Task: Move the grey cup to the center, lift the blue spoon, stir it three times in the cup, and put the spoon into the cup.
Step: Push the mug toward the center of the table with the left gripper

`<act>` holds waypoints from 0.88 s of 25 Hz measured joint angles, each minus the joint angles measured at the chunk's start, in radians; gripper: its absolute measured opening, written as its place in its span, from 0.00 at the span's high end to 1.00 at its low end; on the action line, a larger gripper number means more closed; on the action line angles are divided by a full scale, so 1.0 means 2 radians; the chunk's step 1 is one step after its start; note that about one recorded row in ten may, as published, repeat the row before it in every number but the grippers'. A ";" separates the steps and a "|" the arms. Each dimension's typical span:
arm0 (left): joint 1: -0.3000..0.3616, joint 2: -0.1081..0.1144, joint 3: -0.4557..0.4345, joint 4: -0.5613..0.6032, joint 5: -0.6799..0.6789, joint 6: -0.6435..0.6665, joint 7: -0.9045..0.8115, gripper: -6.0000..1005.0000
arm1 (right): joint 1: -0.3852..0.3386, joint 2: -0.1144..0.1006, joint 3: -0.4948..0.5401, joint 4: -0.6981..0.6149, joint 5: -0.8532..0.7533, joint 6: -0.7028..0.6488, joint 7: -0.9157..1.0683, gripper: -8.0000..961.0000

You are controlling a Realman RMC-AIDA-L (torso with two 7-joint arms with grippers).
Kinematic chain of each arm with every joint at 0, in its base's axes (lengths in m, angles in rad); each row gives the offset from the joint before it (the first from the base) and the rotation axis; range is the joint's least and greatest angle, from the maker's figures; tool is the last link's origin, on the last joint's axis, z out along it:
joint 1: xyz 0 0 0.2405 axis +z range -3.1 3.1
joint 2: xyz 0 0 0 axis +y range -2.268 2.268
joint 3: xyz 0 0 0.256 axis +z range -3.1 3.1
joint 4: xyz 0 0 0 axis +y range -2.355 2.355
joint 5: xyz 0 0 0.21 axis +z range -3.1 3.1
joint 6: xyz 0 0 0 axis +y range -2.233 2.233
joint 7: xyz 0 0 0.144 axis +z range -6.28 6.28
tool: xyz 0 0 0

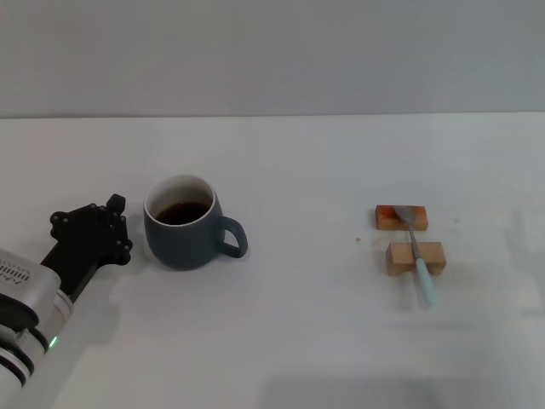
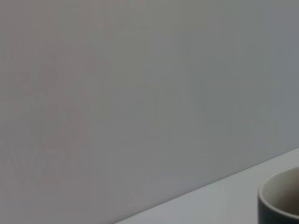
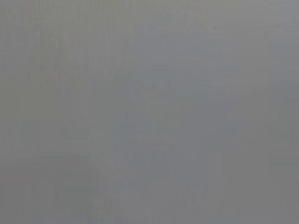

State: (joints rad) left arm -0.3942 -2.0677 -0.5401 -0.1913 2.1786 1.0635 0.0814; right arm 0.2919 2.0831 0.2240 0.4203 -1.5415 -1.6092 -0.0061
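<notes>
The grey cup point(image 1: 181, 232) stands left of the table's middle, holding dark brown liquid, with its loop handle turned toward the right. A curve of the cup's rim point(image 2: 279, 201) also shows in a corner of the left wrist view. My left gripper point(image 1: 117, 227) hangs just to the left of the cup, close to its wall and not touching it as far as I can see. The blue spoon point(image 1: 416, 256) lies at the right across two wooden blocks, bowl on the far one and pale handle pointing toward me. My right gripper is out of view.
Two small wooden blocks carry the spoon: the far block point(image 1: 387, 217) has an orange top, the near block point(image 1: 400, 258) is plain. The white table point(image 1: 298, 341) runs back to a grey wall point(image 1: 272, 51). The right wrist view shows only plain grey.
</notes>
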 joint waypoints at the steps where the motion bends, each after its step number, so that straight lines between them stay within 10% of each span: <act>1: -0.001 -0.001 0.001 -0.003 0.002 0.000 0.000 1.00 | 0.000 0.000 0.000 0.000 0.000 0.000 0.000 0.28; 22: -0.002 -0.003 0.051 -0.053 0.003 -0.001 -0.001 1.00 | -0.002 0.001 -0.012 0.002 0.000 -0.007 0.000 0.28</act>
State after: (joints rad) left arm -0.3977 -2.0738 -0.4377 -0.2980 2.1845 1.0611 0.0788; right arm 0.2882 2.0847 0.1990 0.4239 -1.5416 -1.6234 -0.0061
